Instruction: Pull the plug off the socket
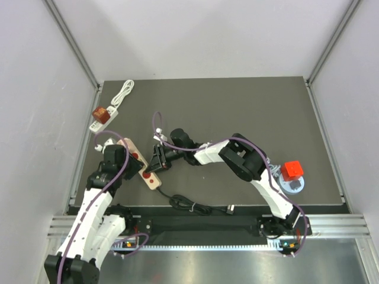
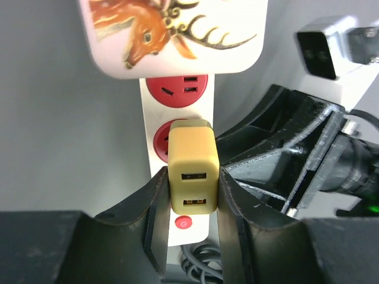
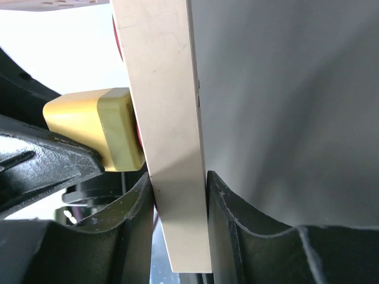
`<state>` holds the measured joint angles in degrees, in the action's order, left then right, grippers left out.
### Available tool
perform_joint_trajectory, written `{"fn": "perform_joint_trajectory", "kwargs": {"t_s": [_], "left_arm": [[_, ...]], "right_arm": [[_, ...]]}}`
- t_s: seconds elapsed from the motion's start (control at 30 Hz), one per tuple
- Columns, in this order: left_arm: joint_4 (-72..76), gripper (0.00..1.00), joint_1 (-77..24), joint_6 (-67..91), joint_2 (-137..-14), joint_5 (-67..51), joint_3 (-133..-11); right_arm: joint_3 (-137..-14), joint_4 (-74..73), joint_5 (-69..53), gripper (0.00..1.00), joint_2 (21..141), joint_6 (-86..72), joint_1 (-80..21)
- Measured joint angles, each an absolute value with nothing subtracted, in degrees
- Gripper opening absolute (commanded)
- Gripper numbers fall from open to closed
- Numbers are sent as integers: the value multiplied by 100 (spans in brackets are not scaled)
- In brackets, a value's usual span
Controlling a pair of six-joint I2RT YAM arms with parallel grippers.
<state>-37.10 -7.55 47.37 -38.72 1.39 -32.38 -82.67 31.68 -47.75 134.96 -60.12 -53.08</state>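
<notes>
From above, the power strip (image 1: 152, 179) is held slantwise above the dark table (image 1: 249, 106), near the front edge and between the two arms. The left gripper (image 1: 134, 162) meets it from the left and the right gripper (image 1: 159, 161) from the right (together they cover its middle). A second white strip (image 1: 102, 116) lies well apart at the back left. A red block (image 1: 292, 170) sits on a grey disc (image 1: 294, 186) at the right.

In the left wrist view, the yellow plug (image 2: 192, 168) stands in the middle red socket (image 2: 161, 141) of the strip. The left fingers (image 2: 155, 195) press on its two sides, clamped on it.

In the right wrist view, the right fingers (image 3: 137, 201) pinch the strip's thin body from both faces, closed firmly on it. The plug sits against the strip's face with its base touching the red ring (no gap shows).
</notes>
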Motion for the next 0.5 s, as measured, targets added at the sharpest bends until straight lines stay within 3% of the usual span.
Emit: {"fn": "perform_joint_trajectory", "kwargs": {"t_s": [0.27, 0.5], "left_arm": [[-4434, 0, -714, 5002, -5865, 486, -4462], [-4578, 0, -709, 5009, -5843, 497, -4716]], "right_arm": [[-9428, 729, -3920, 0, 13496, -4676, -5413], [-9612, 357, -3813, 0, 13406, -4322, -5389]]}}
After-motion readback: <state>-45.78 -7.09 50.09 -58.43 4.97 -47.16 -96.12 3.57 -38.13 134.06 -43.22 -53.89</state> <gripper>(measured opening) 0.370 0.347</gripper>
